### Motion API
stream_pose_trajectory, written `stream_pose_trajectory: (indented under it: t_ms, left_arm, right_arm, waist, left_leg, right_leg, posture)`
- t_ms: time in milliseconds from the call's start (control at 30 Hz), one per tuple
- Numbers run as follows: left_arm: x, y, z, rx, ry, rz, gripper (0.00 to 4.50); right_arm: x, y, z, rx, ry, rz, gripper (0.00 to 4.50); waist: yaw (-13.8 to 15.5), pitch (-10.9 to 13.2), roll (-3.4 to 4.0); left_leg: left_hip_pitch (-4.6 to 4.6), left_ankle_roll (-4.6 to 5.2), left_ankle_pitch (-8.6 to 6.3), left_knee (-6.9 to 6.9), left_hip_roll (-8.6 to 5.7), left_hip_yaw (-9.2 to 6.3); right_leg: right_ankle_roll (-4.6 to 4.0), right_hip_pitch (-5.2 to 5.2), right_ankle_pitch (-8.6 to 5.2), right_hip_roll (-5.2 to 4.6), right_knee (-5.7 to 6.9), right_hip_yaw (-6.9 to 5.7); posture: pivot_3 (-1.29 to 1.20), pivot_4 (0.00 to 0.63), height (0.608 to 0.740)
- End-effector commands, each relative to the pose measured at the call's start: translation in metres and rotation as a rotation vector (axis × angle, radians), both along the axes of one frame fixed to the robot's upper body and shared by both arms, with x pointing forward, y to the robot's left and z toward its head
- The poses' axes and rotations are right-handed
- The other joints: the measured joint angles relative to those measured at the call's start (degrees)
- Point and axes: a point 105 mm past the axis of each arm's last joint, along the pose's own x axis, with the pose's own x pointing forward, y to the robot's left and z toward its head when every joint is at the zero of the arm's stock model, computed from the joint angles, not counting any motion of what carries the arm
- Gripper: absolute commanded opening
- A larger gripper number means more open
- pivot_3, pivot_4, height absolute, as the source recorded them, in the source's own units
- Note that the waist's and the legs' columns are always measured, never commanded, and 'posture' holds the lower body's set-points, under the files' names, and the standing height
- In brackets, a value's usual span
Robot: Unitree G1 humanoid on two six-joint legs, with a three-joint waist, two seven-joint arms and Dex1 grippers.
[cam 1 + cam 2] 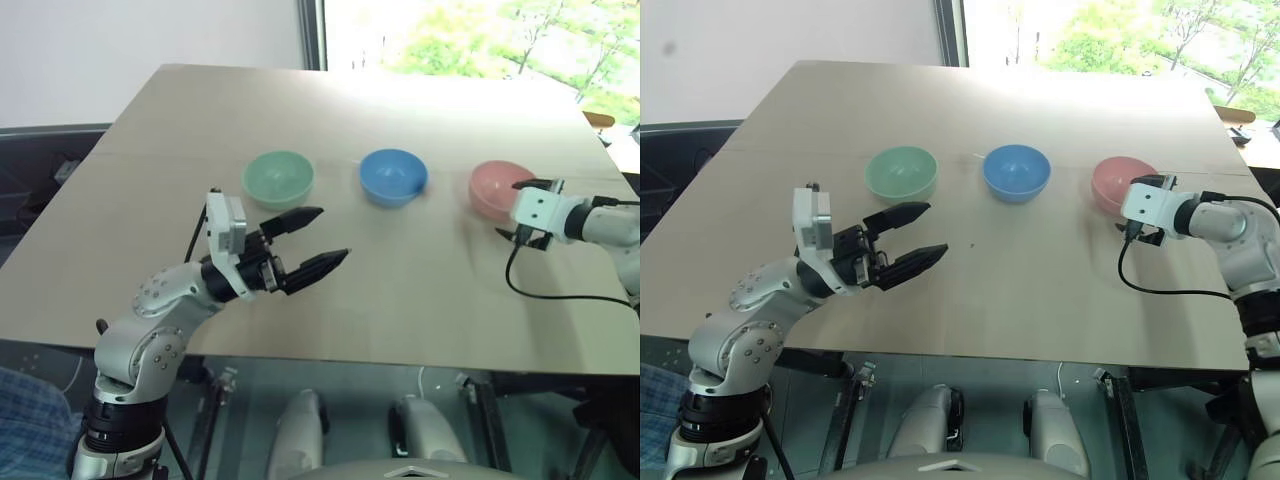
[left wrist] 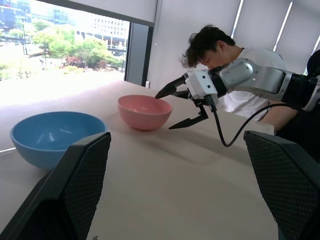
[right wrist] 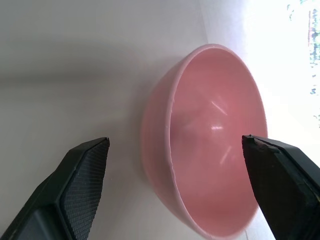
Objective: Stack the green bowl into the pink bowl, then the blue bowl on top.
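bowls sit in a row mid-frame: green bowl (image 1: 278,178), blue bowl (image 1: 393,176), pink bowl (image 1: 499,190). right gripper (image 2: 174,106), spread wide, straddles the pink rim, about to grip it. left gripper (image 1: 314,243) hangs wide and empty below the green one.

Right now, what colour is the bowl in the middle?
Blue. The middle bowl shows best in the left eye view.

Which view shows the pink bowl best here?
The right wrist view: the pink bowl sits large between the open right gripper's fingers, rim and inside plain. The left wrist view shows it whole, from the side, farther off. In the eye views the gripper hides part of it.
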Motion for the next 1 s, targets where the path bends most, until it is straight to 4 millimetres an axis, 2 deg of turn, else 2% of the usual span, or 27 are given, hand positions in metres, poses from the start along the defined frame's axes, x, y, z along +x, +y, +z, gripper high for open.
stream_pose_trajectory:
  t_ms: [33,133,233,267,333,367,567,633,733,867,1000]
  left_arm:
    - [-0.005,-0.004,0.009,0.004,-0.049,-0.015,4.50]
    - [-0.007,-0.003,0.009,0.008,-0.047,-0.009,4.50]
    - [-0.008,-0.001,0.008,0.007,-0.041,0.005,4.50]
    - [-0.008,-0.001,0.008,0.005,-0.039,0.009,4.50]
    - [-0.009,-0.002,0.007,0.005,-0.038,0.009,4.50]
    - [-0.009,-0.003,0.007,0.005,-0.037,0.008,4.50]
    - [-0.009,-0.004,0.007,0.008,-0.041,0.004,4.50]
    - [-0.009,-0.005,0.008,0.011,-0.046,-0.001,4.50]
    - [-0.008,-0.004,0.009,0.016,-0.048,0.000,4.50]
    - [-0.005,-0.002,0.007,0.029,-0.043,0.002,4.50]
    - [-0.002,-0.002,0.006,0.051,-0.044,-0.007,4.50]
  right_arm:
    - [0.008,-0.004,0.004,-0.049,0.013,0.020,3.94]
    - [0.012,-0.004,0.003,-0.050,0.030,0.028,2.87]
    - [0.011,-0.002,0.000,-0.052,0.056,0.051,1.55]
    - [0.011,-0.001,-0.001,-0.049,0.058,0.055,1.32]
    - [0.012,-0.001,-0.001,-0.050,0.060,0.063,0.33]
    - [0.011,-0.001,-0.001,-0.051,0.060,0.065,0.11]
    - [0.006,0.001,0.000,-0.064,0.051,0.105,0.11]
    - [0.003,0.007,0.004,-0.071,0.035,0.145,0.11]
    - [-0.011,0.033,0.016,-0.048,0.033,0.263,0.11]
    - [-0.049,0.071,0.021,-0.103,0.102,0.450,0.11]
    - [-0.079,0.106,0.030,-0.096,0.125,0.560,0.11]
  waist:
    - [-0.17,0.02,0.02]
    - [-0.25,0.03,0.04]
    - [-0.27,0.03,0.04]
    - [-0.27,0.03,0.04]
    - [-0.23,0.03,0.05]
    - [-0.24,0.04,0.06]
    - [-0.26,0.05,0.07]
    - [-0.23,0.05,0.08]
    - [-0.21,0.06,0.10]
    - [-0.13,0.11,0.18]
    - [-0.07,0.14,0.22]
  left_leg:
    - [0.00,0.00,0.00,0.00,0.00,0.01]
    - [0.01,0.00,0.00,0.00,0.00,0.02]
    - [0.02,0.00,0.00,0.00,0.00,0.02]
    - [0.02,0.00,0.00,-0.01,0.01,0.02]
    - [0.01,0.00,0.00,-0.01,0.00,0.02]
    - [0.01,0.00,0.00,0.00,0.00,0.02]
    - [0.03,-0.01,0.00,0.00,0.00,0.03]
    - [0.02,-0.01,0.00,0.00,0.00,0.03]
    - [0.03,-0.01,0.00,0.00,0.01,0.02]
    - [0.00,-0.01,0.00,-0.02,0.02,0.00]
    - [0.02,0.00,0.00,0.00,0.02,0.00]
  right_leg:
    - [0.00,0.00,0.00,0.00,0.00,0.00]
    - [0.00,-0.01,0.00,-0.01,0.01,0.01]
    - [0.00,-0.01,0.00,-0.01,0.02,0.01]
    - [0.00,-0.01,0.00,-0.01,0.02,0.01]
    - [0.00,-0.01,0.00,-0.01,0.02,0.01]
    - [0.00,-0.01,0.00,-0.02,0.03,0.01]
    - [-0.01,-0.01,0.01,-0.02,0.04,0.02]
    - [0.00,-0.01,0.01,-0.02,0.03,0.01]
    - [0.00,-0.01,0.00,-0.02,0.03,0.01]
    - [0.00,-0.01,0.01,-0.02,0.04,0.01]
    - [0.01,0.00,0.01,-0.02,0.05,-0.02]
  posture:
    - [0.00,0.150,0.740]
    - [0.00,0.150,0.740]
    - [0.00,0.150,0.740]
    - [0.00,0.150,0.740]
    - [0.00,0.150,0.740]
    - [0.00,0.150,0.740]
    - [0.00,0.150,0.740]
    - [0.00,0.150,0.740]
    - [0.00,0.150,0.740]
    - [0.00,0.150,0.740]
    - [0.00,0.150,0.740]
